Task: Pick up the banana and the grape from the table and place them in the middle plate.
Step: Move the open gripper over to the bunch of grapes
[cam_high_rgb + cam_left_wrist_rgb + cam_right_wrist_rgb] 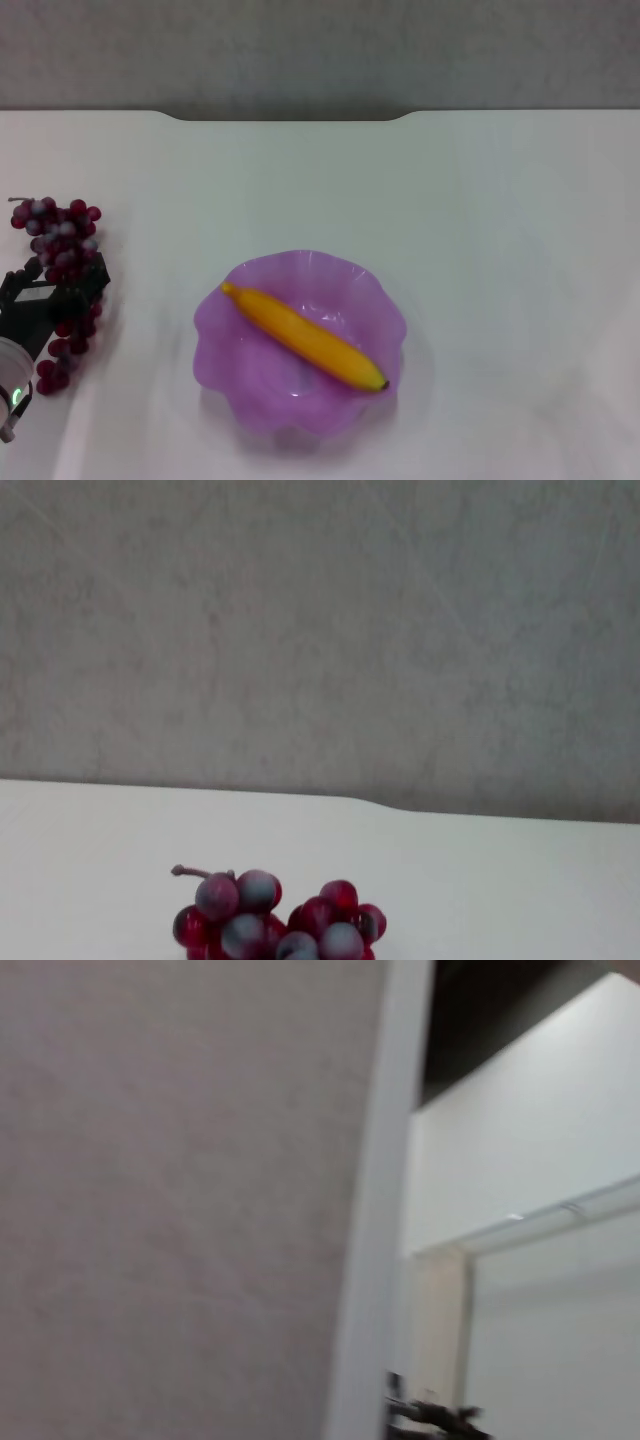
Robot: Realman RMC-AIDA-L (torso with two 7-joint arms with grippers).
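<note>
The banana (305, 338) lies slantwise inside the middle plate (225, 320), a translucent purple dish near the front centre of the table (480, 220). At the table's left edge lies the grape (58, 240), a long dark red bunch; its far end also shows in the left wrist view as the grape (275, 920). My left gripper (58, 282) is down over the middle of the bunch, open, with a dark finger on either side of it. The bunch rests on the table. My right gripper is out of view.
The white table has a notched far edge (290, 117) with a grey wall behind it. The right wrist view shows a wall and a pale frame.
</note>
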